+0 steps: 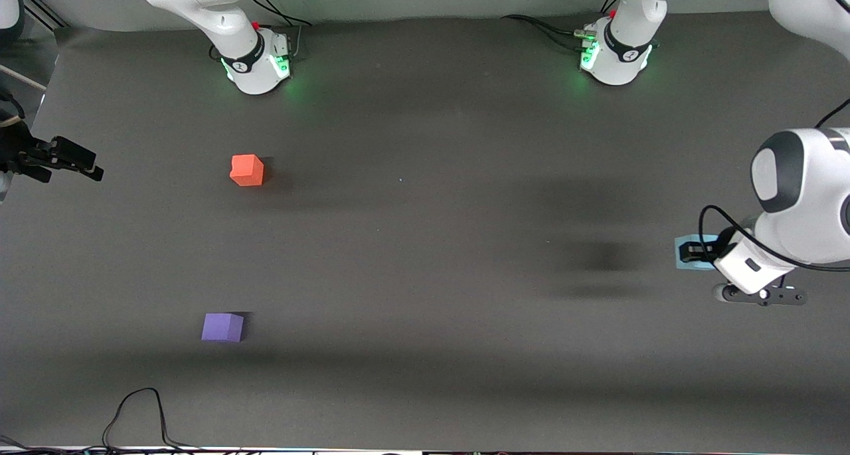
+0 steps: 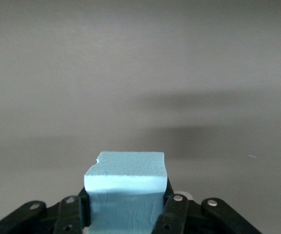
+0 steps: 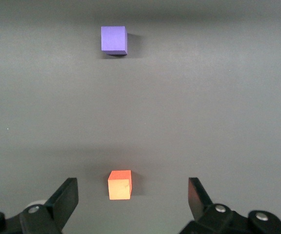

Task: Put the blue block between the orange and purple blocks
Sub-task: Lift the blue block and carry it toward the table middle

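Note:
The blue block (image 1: 690, 264) is held in my left gripper (image 1: 687, 251), which is shut on it above the table at the left arm's end; a shadow lies on the mat beside it. In the left wrist view the blue block (image 2: 126, 168) sits clamped in the left gripper (image 2: 126, 207). The orange block (image 1: 247, 170) and the purple block (image 1: 222, 327) rest on the mat toward the right arm's end, the purple one nearer the front camera. My right gripper (image 1: 89, 164) waits open and empty at that end's edge. Its wrist view shows the right gripper (image 3: 132, 195), the orange block (image 3: 119, 185) and the purple block (image 3: 113, 39).
The dark grey mat (image 1: 425, 242) covers the table. The two arm bases (image 1: 255, 66) (image 1: 617, 60) stand along the edge farthest from the front camera. A black cable (image 1: 133, 412) loops at the edge nearest the camera, near the purple block.

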Available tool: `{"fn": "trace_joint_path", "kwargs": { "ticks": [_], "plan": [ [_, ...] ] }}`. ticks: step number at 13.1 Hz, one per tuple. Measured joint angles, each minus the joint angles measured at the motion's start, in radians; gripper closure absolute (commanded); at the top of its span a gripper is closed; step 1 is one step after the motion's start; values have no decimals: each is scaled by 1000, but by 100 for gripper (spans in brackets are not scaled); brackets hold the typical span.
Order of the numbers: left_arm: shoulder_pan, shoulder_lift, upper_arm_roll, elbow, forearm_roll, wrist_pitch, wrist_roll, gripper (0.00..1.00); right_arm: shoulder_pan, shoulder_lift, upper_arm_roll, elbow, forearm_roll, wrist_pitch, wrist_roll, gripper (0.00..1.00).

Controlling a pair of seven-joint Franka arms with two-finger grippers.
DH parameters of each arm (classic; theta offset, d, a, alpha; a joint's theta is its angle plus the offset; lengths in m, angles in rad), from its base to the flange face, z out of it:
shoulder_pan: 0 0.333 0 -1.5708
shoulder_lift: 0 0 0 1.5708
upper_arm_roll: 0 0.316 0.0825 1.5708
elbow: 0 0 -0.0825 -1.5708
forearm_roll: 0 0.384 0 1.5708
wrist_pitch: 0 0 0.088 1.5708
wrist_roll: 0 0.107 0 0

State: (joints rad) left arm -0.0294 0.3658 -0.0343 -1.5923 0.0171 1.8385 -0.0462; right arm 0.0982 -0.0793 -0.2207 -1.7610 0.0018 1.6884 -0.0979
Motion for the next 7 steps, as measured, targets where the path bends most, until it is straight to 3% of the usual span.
{"fn": "trace_joint_path", "kwargs": {
  "ticks": [2, 7],
  "plan": [
    [-47, -1, -55, 56, -1, -57, -146, 58, 0, 0, 0, 0, 0, 0, 0, 0],
    [-217, 15, -187, 93, -2, -55, -529, 58, 0, 2, -3, 0, 0, 0, 0, 0]
  ]
}}
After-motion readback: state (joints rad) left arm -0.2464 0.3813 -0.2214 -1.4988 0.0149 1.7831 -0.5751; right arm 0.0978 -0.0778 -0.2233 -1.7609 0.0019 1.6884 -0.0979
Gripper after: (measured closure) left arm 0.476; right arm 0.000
